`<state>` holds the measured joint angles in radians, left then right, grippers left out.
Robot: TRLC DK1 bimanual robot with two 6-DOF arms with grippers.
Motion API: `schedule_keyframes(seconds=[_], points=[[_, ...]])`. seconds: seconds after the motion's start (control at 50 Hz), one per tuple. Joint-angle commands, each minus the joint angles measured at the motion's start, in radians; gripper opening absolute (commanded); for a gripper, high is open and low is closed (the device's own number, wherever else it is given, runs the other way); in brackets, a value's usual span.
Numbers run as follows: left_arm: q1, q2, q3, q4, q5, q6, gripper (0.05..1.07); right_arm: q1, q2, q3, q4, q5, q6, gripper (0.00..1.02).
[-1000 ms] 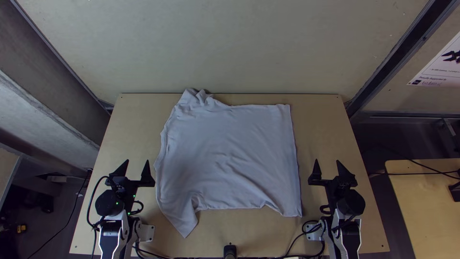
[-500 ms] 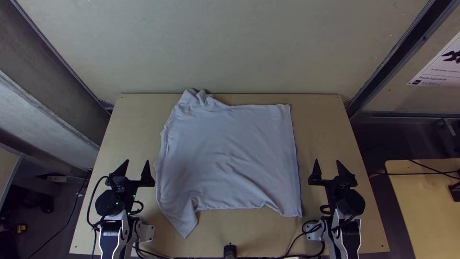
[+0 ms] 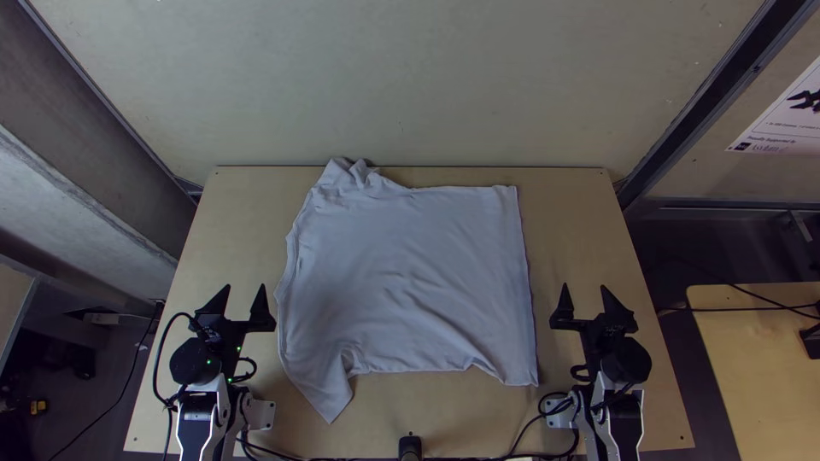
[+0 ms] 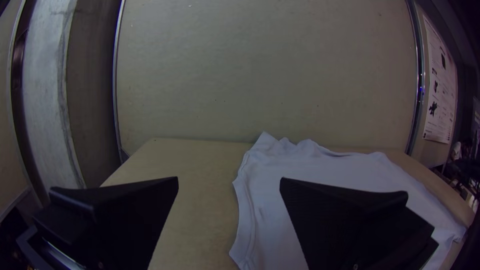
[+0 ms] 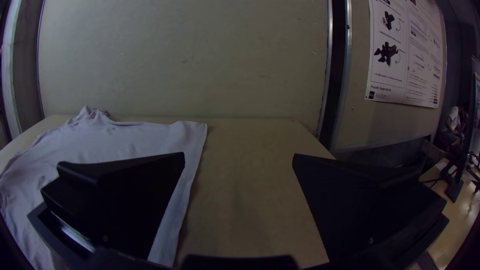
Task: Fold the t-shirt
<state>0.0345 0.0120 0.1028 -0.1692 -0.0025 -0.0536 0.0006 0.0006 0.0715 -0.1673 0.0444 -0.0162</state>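
T-shirt [image 3: 410,273] — spread — and printed poster [image 5: 406,65]

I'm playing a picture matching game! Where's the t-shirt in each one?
Top view: t-shirt spread over the table's middle.
Left wrist view: t-shirt, partly behind the left claw.
Right wrist view: t-shirt, partly behind the right claw.
Landmark in all three: wall poster.

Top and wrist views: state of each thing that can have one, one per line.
T-shirt, spread on the table, lightly wrinkled, bunched at its far-left corner, near-left corner pointing toward the near edge, not held.
Left tool, open, empty, beside the shirt's left side.
Right tool, open, empty, beside the shirt's right side.
Green lights, lit.
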Motion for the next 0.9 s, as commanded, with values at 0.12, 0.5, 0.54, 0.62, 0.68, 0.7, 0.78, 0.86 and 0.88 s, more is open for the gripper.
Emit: schedule_keyframes(seconds=[0.12,0.5,0.54,0.62,0.68,0.7,0.78,0.86,0.88], points=[[-0.008,-0.014,-0.046,0.004,0.006,-0.051,1.03,-0.024,-0.005,-0.004,0.012,0.011,-0.019,0.99],[-0.012,0.04,0.077,0.043,0.013,-0.023,1.03,-0.047,0.084,0.169,0.009,0.011,-0.007,0.99],[-0.013,0.072,0.101,0.053,0.013,-0.023,1.03,-0.045,0.116,0.205,0.008,0.011,-0.004,0.99],[-0.012,0.158,0.163,0.065,0.015,-0.023,1.03,-0.045,0.185,0.271,0.015,0.009,-0.001,0.99],[-0.012,0.223,0.212,0.076,0.015,-0.023,1.03,-0.045,0.233,0.32,0.029,0.009,-0.001,0.99],[-0.013,0.243,0.23,0.076,0.015,-0.023,1.03,-0.045,0.249,0.335,0.029,0.009,-0.001,0.99],[-0.013,0.319,0.299,0.114,0.016,-0.023,1.03,-0.042,0.315,0.401,0.031,0.009,0.001,0.99],[-0.015,0.417,0.388,0.131,0.019,-0.023,1.03,-0.039,0.391,0.472,0.031,0.009,0.001,0.99],[-0.015,0.442,0.413,0.129,0.019,-0.023,1.03,-0.037,0.412,0.49,0.031,0.009,0.002,0.99]])
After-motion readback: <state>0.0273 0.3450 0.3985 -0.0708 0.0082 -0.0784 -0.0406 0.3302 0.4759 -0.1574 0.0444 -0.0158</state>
